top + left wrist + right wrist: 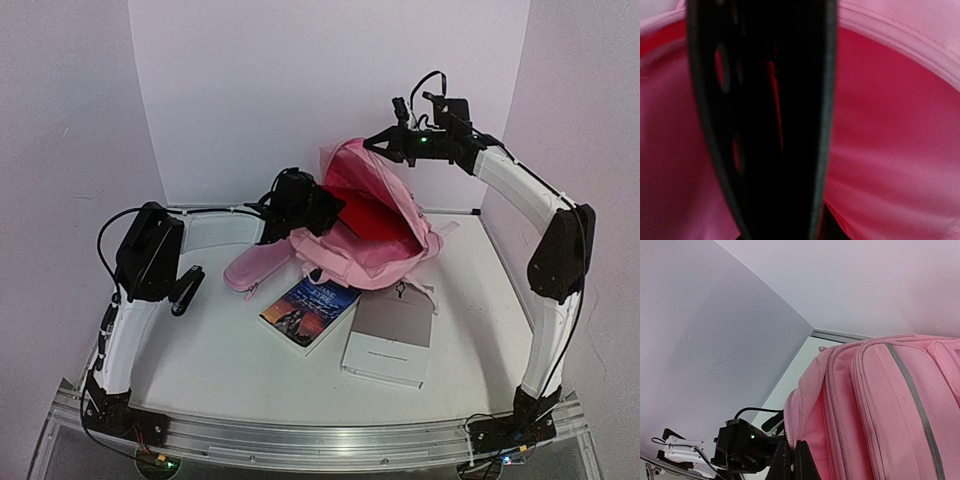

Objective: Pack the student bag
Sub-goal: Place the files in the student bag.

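**Right pincer pinched the bag's rim**

The student bag [390, 262] sat open on the table [230, 370]. At its top rim, the right gripper [792, 452] was pressed together on the pink fabric. The left gripper [775, 130] sat inside its red mouth, and its spread could not be told.

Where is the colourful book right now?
In the top view, the book lies flat on the table near the middle, just in front of the pink bag, left of the grey box.
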Controlling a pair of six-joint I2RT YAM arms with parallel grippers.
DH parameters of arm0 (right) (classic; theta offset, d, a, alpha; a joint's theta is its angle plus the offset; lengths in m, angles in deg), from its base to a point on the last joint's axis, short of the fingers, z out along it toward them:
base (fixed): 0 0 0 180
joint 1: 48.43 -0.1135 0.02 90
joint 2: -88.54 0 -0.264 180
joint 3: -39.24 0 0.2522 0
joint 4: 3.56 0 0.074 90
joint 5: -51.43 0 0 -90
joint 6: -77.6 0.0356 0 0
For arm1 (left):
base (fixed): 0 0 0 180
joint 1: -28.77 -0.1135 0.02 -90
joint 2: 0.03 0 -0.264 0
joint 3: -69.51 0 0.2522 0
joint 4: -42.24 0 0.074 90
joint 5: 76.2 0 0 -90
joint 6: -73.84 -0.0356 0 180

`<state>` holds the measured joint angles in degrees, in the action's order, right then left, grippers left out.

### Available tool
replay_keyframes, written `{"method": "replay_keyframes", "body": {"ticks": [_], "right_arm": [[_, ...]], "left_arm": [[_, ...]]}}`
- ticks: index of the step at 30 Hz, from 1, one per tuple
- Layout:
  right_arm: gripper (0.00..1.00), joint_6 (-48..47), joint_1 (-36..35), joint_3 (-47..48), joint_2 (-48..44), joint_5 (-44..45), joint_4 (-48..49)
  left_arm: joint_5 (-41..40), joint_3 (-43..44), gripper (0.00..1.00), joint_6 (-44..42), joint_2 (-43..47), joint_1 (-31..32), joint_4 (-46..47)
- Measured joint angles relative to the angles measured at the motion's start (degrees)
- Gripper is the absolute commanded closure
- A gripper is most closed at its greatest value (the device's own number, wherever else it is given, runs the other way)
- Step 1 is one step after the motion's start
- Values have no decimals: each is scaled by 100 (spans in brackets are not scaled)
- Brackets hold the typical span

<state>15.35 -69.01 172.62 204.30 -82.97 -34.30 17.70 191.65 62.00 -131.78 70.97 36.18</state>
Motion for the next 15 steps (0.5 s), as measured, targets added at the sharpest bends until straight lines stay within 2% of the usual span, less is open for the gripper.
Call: {"method": "replay_keyframes", "body": {"ticks": [2, 5, 6, 11, 15], "right_arm": [[100, 40, 53, 87, -7, 165, 26], [100, 107, 260, 257, -7, 317, 32], [100, 129, 361, 325, -7, 360, 37], [100, 226, 678, 441, -7, 429, 43], [100, 295, 685, 474, -7, 424, 102]], "left_arm": [[0, 313, 46, -252, -1, 51, -372], [53, 371, 21, -707, 103, 81, -772], [78, 320, 18, -874, 167, 83, -930], [304, 158, 18, -1618, 532, 83, -1530], [444, -76, 24, -1997, 942, 109, -1773]]}}
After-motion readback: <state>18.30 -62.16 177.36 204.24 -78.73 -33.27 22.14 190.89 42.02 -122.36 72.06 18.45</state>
